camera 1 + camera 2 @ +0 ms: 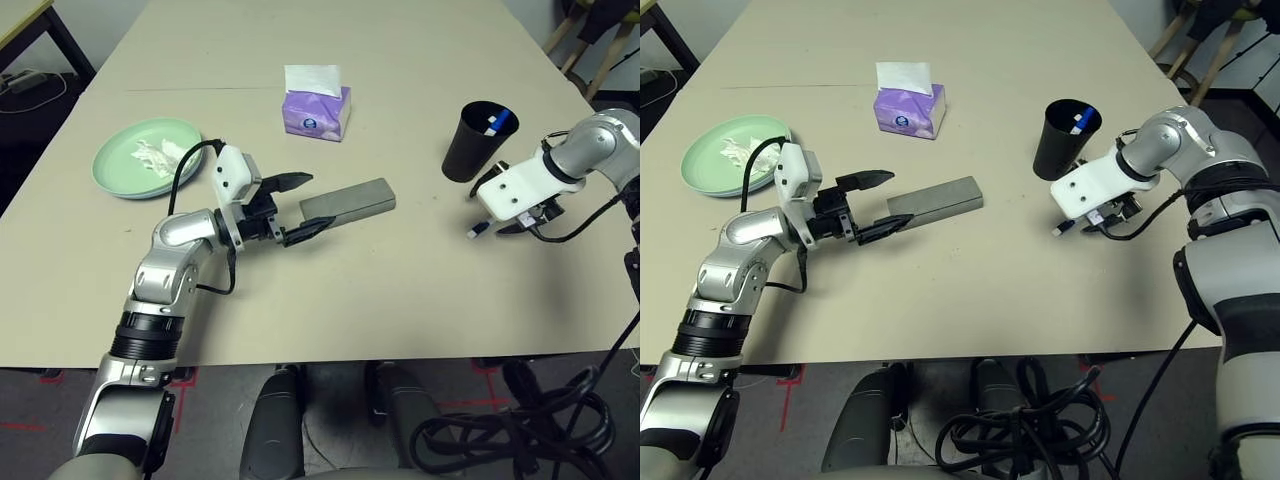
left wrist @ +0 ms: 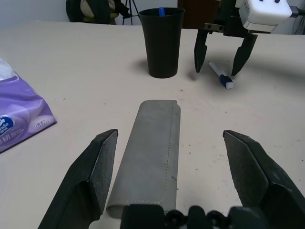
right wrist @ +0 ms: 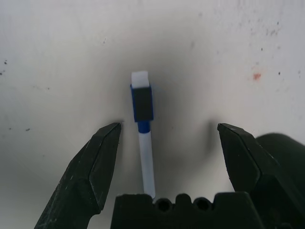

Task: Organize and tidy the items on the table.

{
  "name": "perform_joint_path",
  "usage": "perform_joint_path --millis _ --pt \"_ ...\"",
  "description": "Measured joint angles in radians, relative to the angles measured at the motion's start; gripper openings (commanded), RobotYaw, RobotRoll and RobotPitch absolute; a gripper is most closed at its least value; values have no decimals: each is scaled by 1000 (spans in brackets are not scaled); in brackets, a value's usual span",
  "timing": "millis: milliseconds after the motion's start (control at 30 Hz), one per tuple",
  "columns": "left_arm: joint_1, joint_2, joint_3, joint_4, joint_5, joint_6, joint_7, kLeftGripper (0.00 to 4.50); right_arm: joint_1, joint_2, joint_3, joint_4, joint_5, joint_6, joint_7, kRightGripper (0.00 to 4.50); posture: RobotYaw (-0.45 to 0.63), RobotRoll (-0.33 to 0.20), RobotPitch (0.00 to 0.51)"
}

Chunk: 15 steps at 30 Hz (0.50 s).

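Note:
A grey glasses case (image 1: pixel 345 203) lies mid-table. My left gripper (image 1: pixel 311 203) is open, its two fingers straddling the case's near end without touching it. To the right stands a black cup (image 1: pixel 478 140) with a blue-and-white pen (image 1: pixel 500 122) inside. Just beside the cup, another blue-and-white pen (image 3: pixel 143 138) lies flat on the table (image 1: pixel 400 290). My right gripper (image 3: pixel 169 130) hovers over that pen, open, one finger on each side. At the far left, a pale green plate (image 1: pixel 110 175) holds a crumpled white tissue (image 1: pixel 158 153).
A purple tissue box (image 1: pixel 316 110) with a white sheet sticking up stands behind the case. A small black-legged table (image 1: pixel 30 20) is off the far left corner. Cables (image 1: pixel 520 430) lie on the floor below the front edge.

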Motion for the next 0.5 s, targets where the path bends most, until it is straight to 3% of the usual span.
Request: perform_joint_path --millis 233,500 --pt "0 4 4 0 -1 1 0 4500 -10 3 7 15 -13 3 96 4465 144 0 219" --pt "0 4 6 0 -1 1 1 4500 -15 1 32 15 -43 7 103 4465 148 0 217"
